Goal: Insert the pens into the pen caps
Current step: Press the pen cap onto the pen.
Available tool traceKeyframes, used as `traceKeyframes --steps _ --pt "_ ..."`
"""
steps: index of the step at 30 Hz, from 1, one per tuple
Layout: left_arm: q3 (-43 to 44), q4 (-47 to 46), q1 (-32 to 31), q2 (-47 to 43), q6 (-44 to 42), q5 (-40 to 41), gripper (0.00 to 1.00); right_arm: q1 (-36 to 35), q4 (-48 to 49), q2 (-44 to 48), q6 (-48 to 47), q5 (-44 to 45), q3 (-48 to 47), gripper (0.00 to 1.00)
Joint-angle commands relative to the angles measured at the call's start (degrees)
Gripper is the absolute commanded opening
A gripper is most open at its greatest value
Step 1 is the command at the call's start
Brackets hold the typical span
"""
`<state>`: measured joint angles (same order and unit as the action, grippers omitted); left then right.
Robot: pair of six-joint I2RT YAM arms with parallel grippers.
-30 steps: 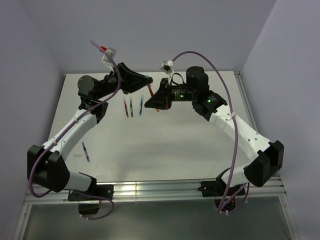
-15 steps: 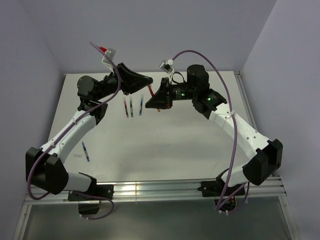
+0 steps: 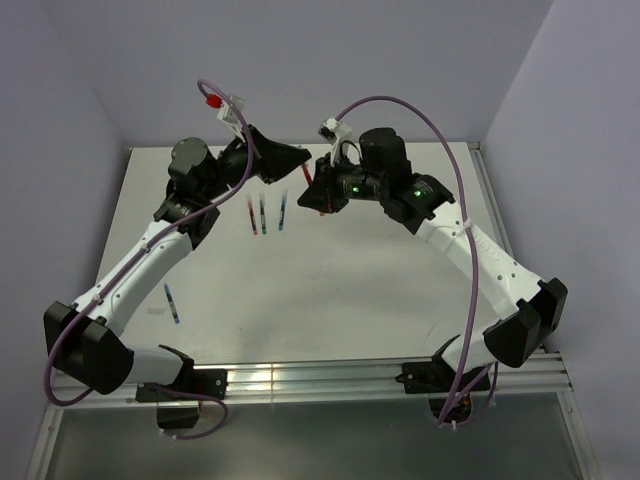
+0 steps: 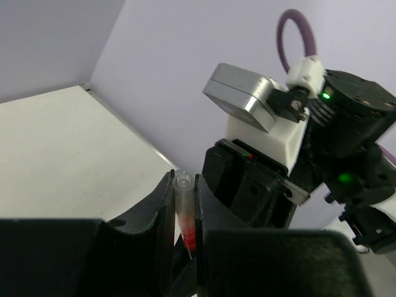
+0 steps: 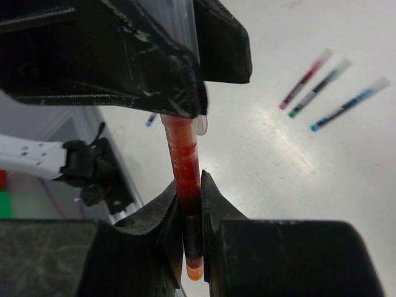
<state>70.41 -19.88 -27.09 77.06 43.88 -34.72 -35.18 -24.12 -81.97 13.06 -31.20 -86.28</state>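
My right gripper is shut on a red pen, which shows as a short red stretch in the top view. My left gripper is shut on a clear pen cap with red showing inside it. The two grippers meet tip to tip above the far middle of the table. In the right wrist view the pen's upper end runs up between the left fingers and into the cap. Three more pens lie side by side below: red, green and blue.
Another blue pen lies alone at the left, near the left arm. The white table is bounded by purple walls at the back and both sides. Purple cables loop above both wrists.
Both grippers have closed in on each other and sunk slightly; the red pen's end now sits between the left fingers, in the cap. The pens on the table have not moved.
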Motion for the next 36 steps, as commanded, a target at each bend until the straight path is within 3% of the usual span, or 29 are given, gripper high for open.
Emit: traceKeyframes --steps 1,5,9,12,26,36 --pt "-0.46 16.35 -5.34 0.02 -3.10 -6.52 0.00 -1.37 10.95 -0.64 -1.19 19.93 -9.07 0.00" --pt "0.43 18.56 -6.31 0.29 -0.38 -1.15 0.00 -3.84 8.74 -2.66 -2.51 30.47 -11.54 0.00" --pt "0.52 18.04 -6.48 -0.06 1.91 0.01 0.00 -4.46 8.21 -3.81 -1.99 32.34 -12.59 0.00" --pt "-0.70 17.42 -6.48 -0.50 1.13 -2.01 0.00 -3.85 9.70 -3.54 -1.20 25.96 -11.64 0.00" --pt "-8.89 -3.58 -5.34 -0.59 8.41 -20.82 0.00 5.99 21.21 -0.82 6.00 0.64 -4.87 0.00" --pt "-13.10 -10.88 -5.43 -1.21 10.17 -28.03 0.00 11.18 30.53 -1.17 12.60 -6.94 -3.19 0.00"
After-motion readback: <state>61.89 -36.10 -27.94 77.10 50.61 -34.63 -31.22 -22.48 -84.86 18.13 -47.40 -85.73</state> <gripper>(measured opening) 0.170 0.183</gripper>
